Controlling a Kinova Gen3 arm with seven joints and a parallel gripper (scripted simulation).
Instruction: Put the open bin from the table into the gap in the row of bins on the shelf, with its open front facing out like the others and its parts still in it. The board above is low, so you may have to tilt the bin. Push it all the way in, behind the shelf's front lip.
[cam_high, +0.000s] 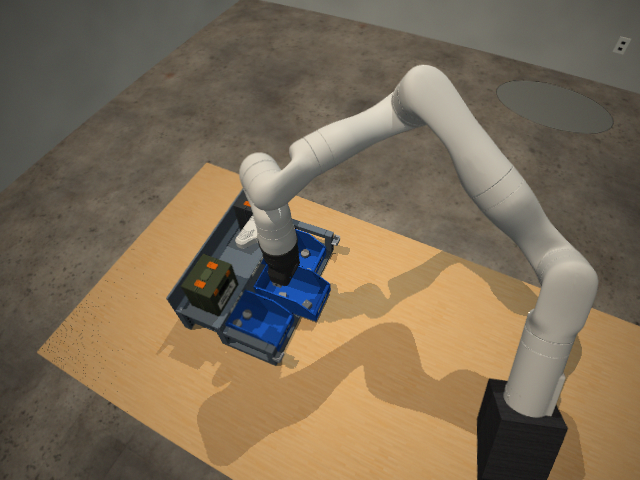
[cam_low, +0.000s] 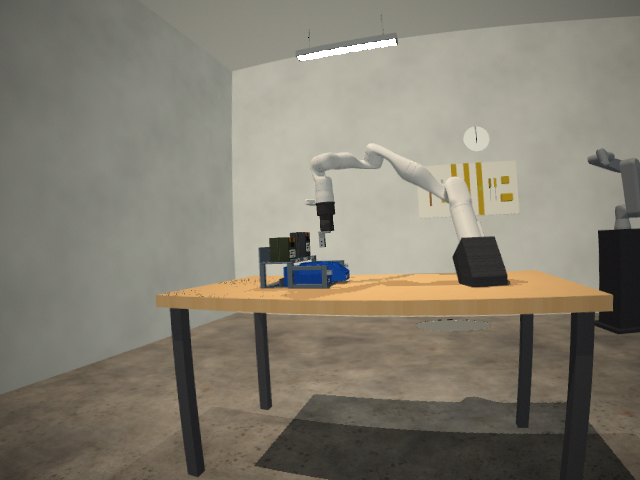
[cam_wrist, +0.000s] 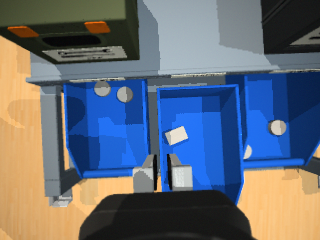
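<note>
The open blue bin (cam_high: 295, 292) sits in the gap between two other blue bins (cam_high: 258, 318) (cam_high: 311, 251) on the grey shelf (cam_high: 235, 255). Its open front sticks out farther than its neighbours' fronts. In the wrist view the bin (cam_wrist: 200, 142) holds a pale block (cam_wrist: 176, 135). My gripper (cam_wrist: 162, 166) hangs above the bin's left front corner, fingers nearly together with nothing between them. In the side view the gripper (cam_low: 322, 241) is clearly above the bins (cam_low: 330, 272), not touching.
A green box (cam_high: 209, 283) and a dark box (cam_low: 299, 245) stand on the shelf's top board. The left bin (cam_wrist: 105, 130) and the right bin (cam_wrist: 272, 127) hold round grey parts. The arm's black base (cam_high: 519, 444) is at the table's right.
</note>
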